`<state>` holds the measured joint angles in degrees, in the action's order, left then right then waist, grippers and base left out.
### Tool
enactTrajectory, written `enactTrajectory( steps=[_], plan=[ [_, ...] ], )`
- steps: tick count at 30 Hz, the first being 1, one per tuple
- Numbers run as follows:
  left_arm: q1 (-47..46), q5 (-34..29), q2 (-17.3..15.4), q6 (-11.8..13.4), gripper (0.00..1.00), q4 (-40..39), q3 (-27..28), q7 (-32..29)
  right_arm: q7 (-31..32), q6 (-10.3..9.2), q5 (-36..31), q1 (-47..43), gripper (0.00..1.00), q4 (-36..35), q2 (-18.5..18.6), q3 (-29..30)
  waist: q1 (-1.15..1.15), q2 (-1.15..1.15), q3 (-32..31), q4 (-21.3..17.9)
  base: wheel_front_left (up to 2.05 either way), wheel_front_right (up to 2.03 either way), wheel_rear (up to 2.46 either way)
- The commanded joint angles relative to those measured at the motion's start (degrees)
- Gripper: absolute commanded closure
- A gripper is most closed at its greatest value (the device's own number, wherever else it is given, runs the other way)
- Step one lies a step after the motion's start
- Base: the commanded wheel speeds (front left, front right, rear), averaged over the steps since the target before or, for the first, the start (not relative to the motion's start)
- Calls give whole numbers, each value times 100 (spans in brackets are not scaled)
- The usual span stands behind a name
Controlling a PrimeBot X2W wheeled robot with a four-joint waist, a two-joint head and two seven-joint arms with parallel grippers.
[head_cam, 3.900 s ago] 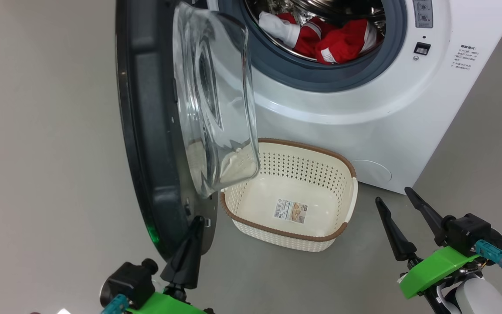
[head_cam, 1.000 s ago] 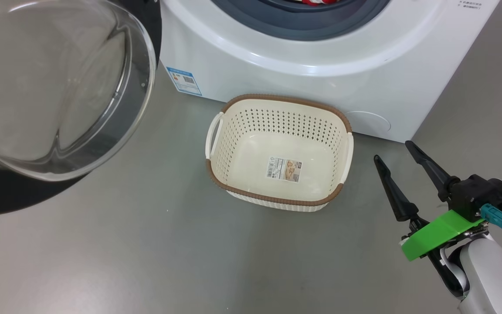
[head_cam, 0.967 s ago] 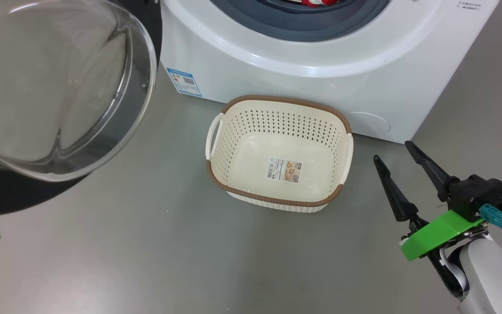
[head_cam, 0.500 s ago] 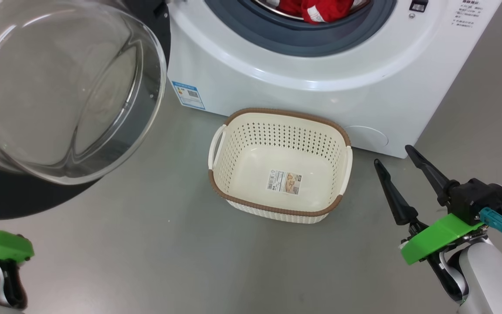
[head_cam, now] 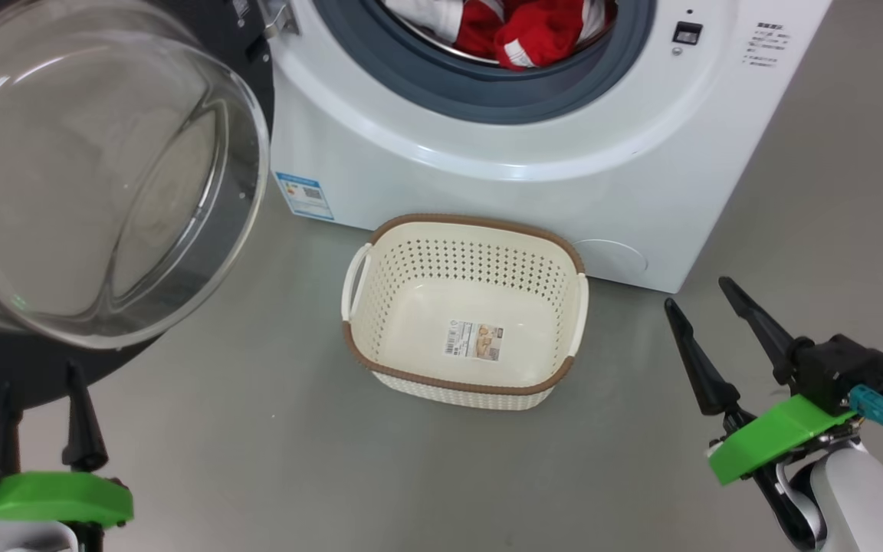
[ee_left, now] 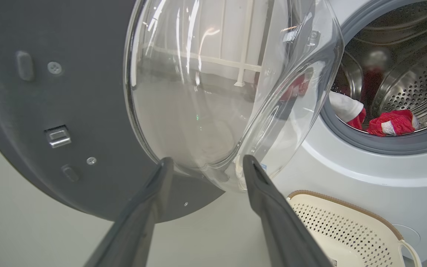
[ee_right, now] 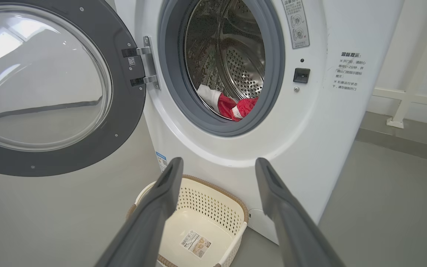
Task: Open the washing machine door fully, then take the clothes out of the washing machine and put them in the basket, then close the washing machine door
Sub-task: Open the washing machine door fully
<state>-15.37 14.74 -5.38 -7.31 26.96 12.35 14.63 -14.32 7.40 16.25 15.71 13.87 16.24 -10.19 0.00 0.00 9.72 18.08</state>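
The big white boxy front-loading washing machine [head_cam: 533, 176] stands on the grey floor [head_cam: 257, 460]. Its large round door [head_cam: 96, 176], a wide glossy black rim around a bulging clear glass bowl, is swung wide open on the metal hinge [ee_right: 145, 66] at the machine's left edge, so the bowl faces the room beside the machine rather than across its mouth. Inside the machine, low in the perforated steel drum [ee_right: 241, 70] and just behind the grey rubber gasket [head_cam: 487, 107], lie the bright red clothes with white stripes and trim [head_cam: 522, 34], bunched in a heap with a white piece at their left. The small cream plastic basket with perforated sides, a brown woven-look rim and white handles [head_cam: 472, 261] sits on the floor directly in front of the machine, its far side near the front panel and a sticker [head_cam: 474, 341] on its bare bottom. A small blue label [head_cam: 303, 195] is low on the machine's front, on the hinge side. The left gripper [ee_left: 208, 160] is released, its two dark fingers spread and gripping nothing, pointing at the lower edge of the door's glass bowl; whether it touches the door cannot be told. The right gripper [head_cam: 698, 293] is released too, fingers wide apart and empty, above the floor off the machine's right front corner and pointing toward the machine.
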Motion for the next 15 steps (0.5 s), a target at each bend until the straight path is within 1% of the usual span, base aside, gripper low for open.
enactTrajectory(
  steps=[1, 10, 15],
  plan=[
    [25, 63, -216, -17, 0, -184, 136, 37, -68, 9, -2, -121, 0, -135, 0, -77, 0, 0, -58, -79, 0, 0, 0],
    [401, 198, -334, -17, 0, -526, -364, 37, -68, 9, 4, -337, 0, -191, -43, 97, 0, 0, -186, -442, 0, 0, 0],
    [496, 220, -391, -17, 0, -656, -548, 37, -68, 9, -1, -405, 0, -229, -67, 156, 0, 0, -193, -688, 0, 0, 0]
  ],
)
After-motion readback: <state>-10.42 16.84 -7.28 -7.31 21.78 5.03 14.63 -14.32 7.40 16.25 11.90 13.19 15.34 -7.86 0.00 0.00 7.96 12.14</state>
